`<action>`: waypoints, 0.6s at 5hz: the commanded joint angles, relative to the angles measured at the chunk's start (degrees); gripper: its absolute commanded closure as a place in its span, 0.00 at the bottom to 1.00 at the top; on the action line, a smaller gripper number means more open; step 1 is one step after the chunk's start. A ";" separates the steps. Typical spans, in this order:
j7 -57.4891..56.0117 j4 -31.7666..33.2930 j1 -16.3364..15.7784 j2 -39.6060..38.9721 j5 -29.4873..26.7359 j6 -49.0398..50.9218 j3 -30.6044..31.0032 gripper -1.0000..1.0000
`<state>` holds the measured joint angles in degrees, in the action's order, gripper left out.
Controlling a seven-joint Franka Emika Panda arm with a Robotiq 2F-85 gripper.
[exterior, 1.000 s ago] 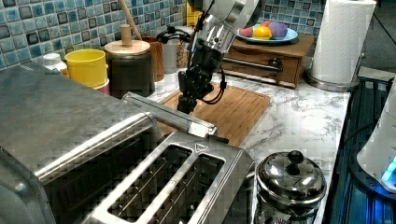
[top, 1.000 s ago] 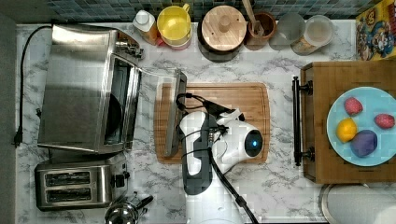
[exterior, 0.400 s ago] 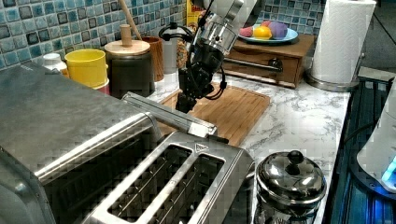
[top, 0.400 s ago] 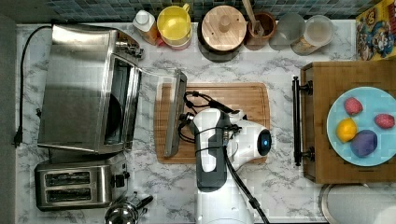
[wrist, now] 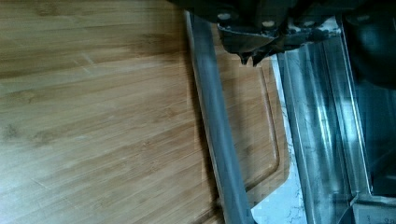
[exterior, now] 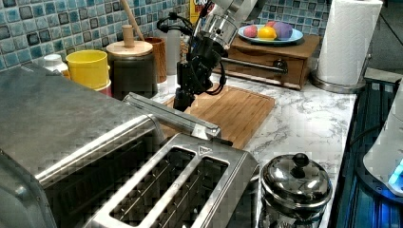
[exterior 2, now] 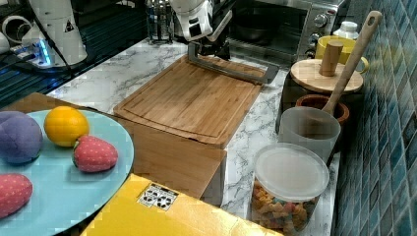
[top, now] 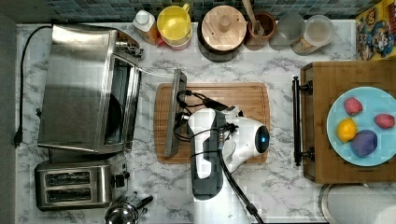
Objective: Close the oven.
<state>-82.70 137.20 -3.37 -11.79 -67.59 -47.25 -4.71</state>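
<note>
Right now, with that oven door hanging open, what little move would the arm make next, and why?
Probably lift the handle up and push it toward the oven. The door lies folded flat over the cutting board, and the gripper sits right at the handle bar, so raising it should swing the door shut.

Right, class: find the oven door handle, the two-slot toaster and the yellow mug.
oven door handle [top: 173, 114], top view, middle of the metal bar.
two-slot toaster [top: 74, 186], top view, steel top between the slots.
yellow mug [top: 173, 21], top view, inside of the cup.

Gripper [top: 180, 122] over cutting board [top: 243, 100], at oven [top: 84, 88] door handle [top: 172, 114]; in top view's left: oven, toaster [top: 77, 185] beyond handle.
</note>
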 commanded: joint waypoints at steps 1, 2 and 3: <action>1.34 -14.00 -3.77 -2.98 3.82 9.75 4.42 1.00; 1.68 -12.70 -4.67 -0.29 1.48 10.06 5.22 1.00; 5.02 -11.95 -6.74 4.22 2.91 8.34 6.46 1.00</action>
<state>-81.64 132.72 -2.93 -15.68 -63.11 -41.96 -5.79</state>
